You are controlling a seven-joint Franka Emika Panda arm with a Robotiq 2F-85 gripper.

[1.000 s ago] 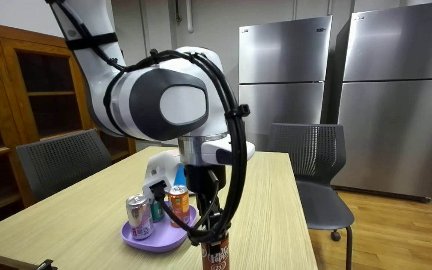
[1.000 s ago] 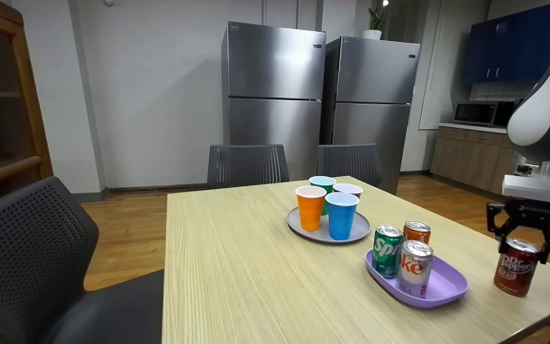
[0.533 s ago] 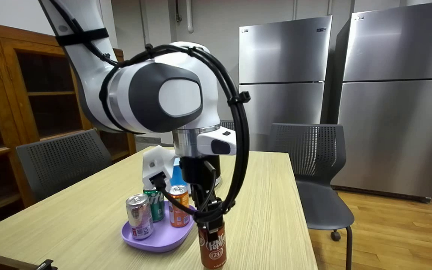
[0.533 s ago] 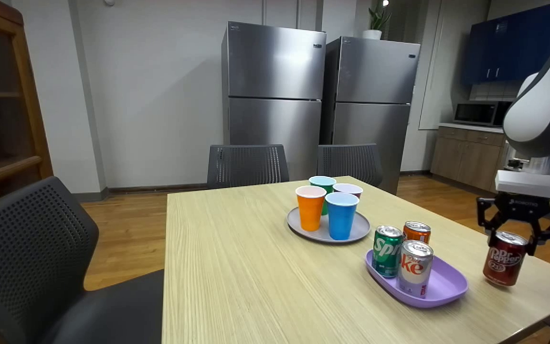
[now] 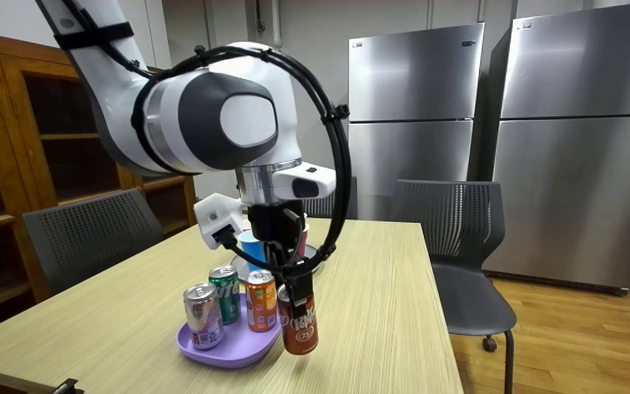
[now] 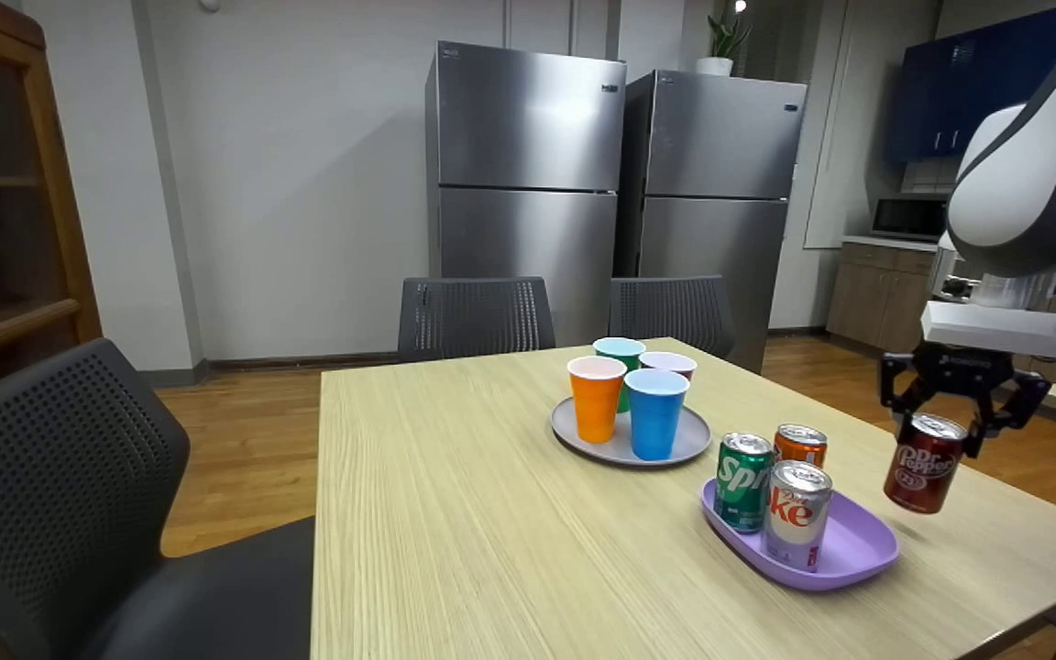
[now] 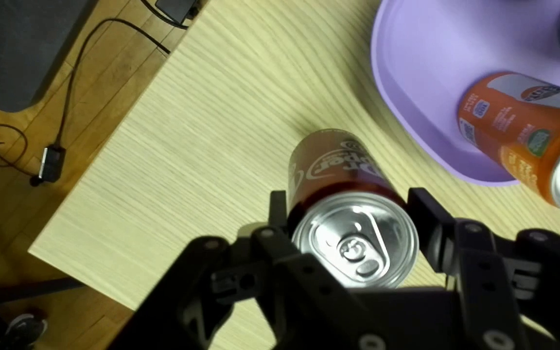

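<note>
The gripper is narrowed w/ pads either side of the Dr Pepper can, grip high nr the rim. Can looks held off the tabletop, just beside the purple tray; wrist view shows a strip of wood b/w them, so prob. not touching, tho in both exterior views the gap's hard to judge.

Risks: slip, b/c smooth metal + high grip leave most of the can hanging below; it could slide or swing if the squeeze eases or a move jerks. Too hard & the thin wall might dent. Fill level unk., so weight's a guess. A low move twd the tray could catch the base on its lip. Tabletop corner shows in wrist view too: a dropped can might roll off to the floor.

In the way: orange can, closest of the 3 in the tray; a bump could topple it into the Sprite can or silver can. Black cables loop down nr the gripper, might snag.

Further out: gray plate w/ orange cup, blue cup, green cup, purplish cup; close together, prob. easy to knock. Chairs & fridges beyond, not blocking.
</note>
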